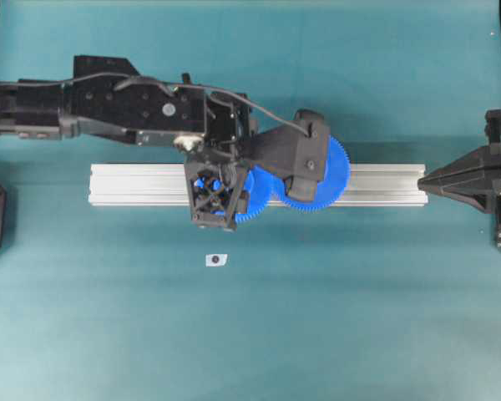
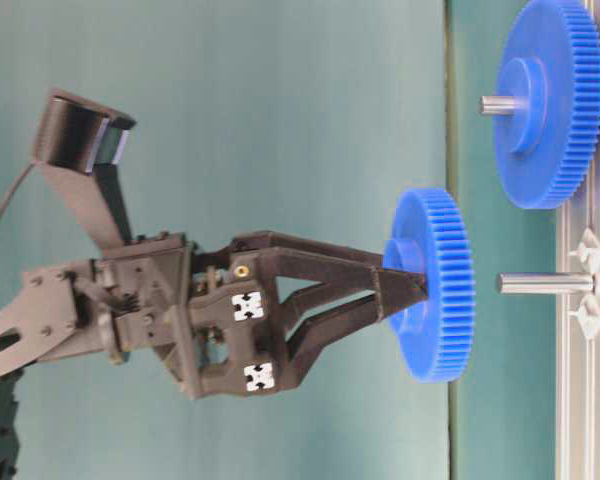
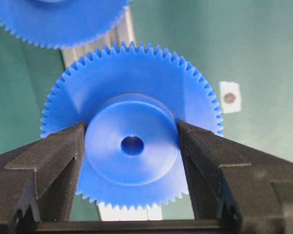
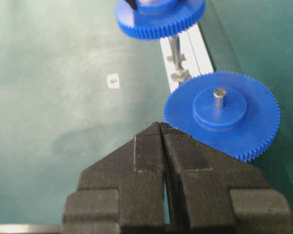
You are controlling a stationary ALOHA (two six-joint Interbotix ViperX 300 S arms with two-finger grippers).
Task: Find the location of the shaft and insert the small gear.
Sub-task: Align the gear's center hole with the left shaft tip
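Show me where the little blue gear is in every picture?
Overhead: small gear at middle, mostly hidden under the left gripper.
Table-level: middle right, held above the shaft.
Left wrist: centre, hub clamped.
Right wrist: top edge, above the shaft.
Shared landmark: larger blue gear on the aluminium rail.

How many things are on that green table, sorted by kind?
Blue plastic toothed gears: 2 (small gear, larger gear)
Silvery metal shafts: 2 (bare shaft, larger gear's pin)
Silver aluminium rail: 1
Small white sticker: 1
Total: 6
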